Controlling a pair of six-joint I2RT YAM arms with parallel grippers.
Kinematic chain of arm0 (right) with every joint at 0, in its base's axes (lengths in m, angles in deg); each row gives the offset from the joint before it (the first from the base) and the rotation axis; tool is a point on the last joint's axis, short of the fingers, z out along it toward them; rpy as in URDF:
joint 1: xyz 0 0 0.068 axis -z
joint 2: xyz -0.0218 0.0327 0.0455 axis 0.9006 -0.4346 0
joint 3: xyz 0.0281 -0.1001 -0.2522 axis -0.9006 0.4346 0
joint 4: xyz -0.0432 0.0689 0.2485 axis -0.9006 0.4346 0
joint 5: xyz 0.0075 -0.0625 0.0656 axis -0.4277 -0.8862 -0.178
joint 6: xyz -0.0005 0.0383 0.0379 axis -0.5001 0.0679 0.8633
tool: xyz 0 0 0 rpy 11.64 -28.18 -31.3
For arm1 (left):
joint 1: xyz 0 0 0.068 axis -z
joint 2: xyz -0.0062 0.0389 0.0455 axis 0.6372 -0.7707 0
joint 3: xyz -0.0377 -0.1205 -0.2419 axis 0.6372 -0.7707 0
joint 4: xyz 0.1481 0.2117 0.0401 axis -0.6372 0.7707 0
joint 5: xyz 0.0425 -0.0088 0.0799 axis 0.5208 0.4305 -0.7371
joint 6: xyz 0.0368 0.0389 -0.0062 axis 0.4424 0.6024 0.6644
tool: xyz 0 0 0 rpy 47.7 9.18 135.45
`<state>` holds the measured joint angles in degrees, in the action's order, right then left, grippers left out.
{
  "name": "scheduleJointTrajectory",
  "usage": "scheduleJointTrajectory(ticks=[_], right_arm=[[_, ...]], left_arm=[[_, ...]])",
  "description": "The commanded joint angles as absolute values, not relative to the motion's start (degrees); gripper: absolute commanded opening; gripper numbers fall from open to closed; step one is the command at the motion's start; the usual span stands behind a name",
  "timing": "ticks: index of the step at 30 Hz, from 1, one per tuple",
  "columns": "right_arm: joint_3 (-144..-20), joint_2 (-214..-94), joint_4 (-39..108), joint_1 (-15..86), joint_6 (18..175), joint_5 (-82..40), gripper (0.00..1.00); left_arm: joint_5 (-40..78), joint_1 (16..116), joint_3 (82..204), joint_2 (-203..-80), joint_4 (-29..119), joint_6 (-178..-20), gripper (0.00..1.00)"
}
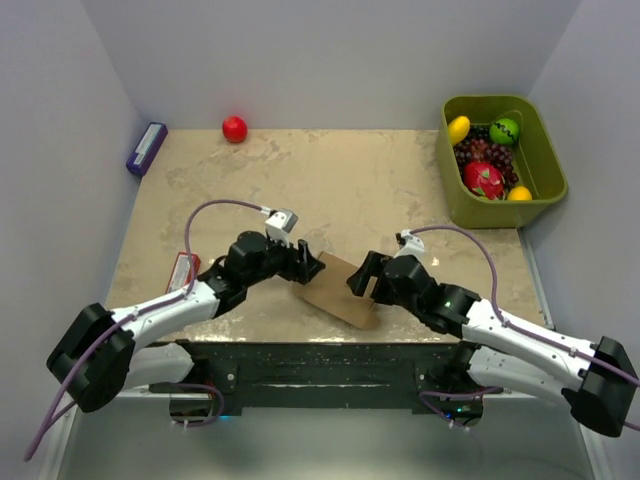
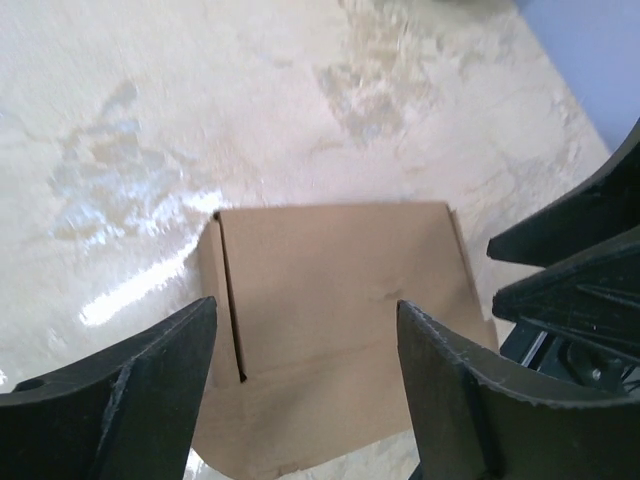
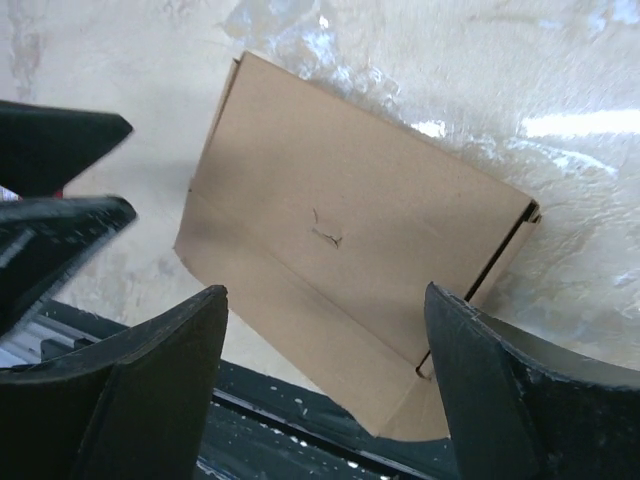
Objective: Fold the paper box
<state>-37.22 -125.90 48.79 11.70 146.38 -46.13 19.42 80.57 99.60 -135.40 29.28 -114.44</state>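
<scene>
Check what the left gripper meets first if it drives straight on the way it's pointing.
Most likely the paper box: in the left wrist view it lies on the table right ahead, between the fingers of the open left gripper. The right gripper sits off to the side. Depth is unclear.

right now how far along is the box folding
Early. Done: the paper box lies flat on the table, with only a narrow side flap looking creased. In hand: the left gripper and right gripper sit open at opposite ends of it, neither clamped on it. Left: nearly everything, since no walls stand and nothing is closed into a box shape.
</scene>
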Motion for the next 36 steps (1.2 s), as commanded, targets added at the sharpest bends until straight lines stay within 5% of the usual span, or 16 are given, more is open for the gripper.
scheduleJointTrajectory(ticks=[1, 10, 18, 36], right_arm=[[-40.30, -125.11, 57.36, 13.34, 143.77, -48.11, 0.87], [-30.46, -125.73, 49.46, 21.61, 145.96, -39.23, 0.91], [-23.43, -127.57, 35.75, 22.23, 153.15, -31.93, 0.84], [-11.91, -123.98, 26.51, 22.58, 160.46, -32.02, 0.16]], left_arm=[[23.95, 75.80, 102.01, -132.64, 30.60, -115.20, 0.78], [32.39, 66.39, 98.14, -132.37, 29.46, -117.85, 0.92], [33.36, 64.81, 97.17, -132.37, 29.72, -117.94, 0.94], [37.67, 61.90, 95.94, -135.53, 27.26, -120.13, 0.95]])
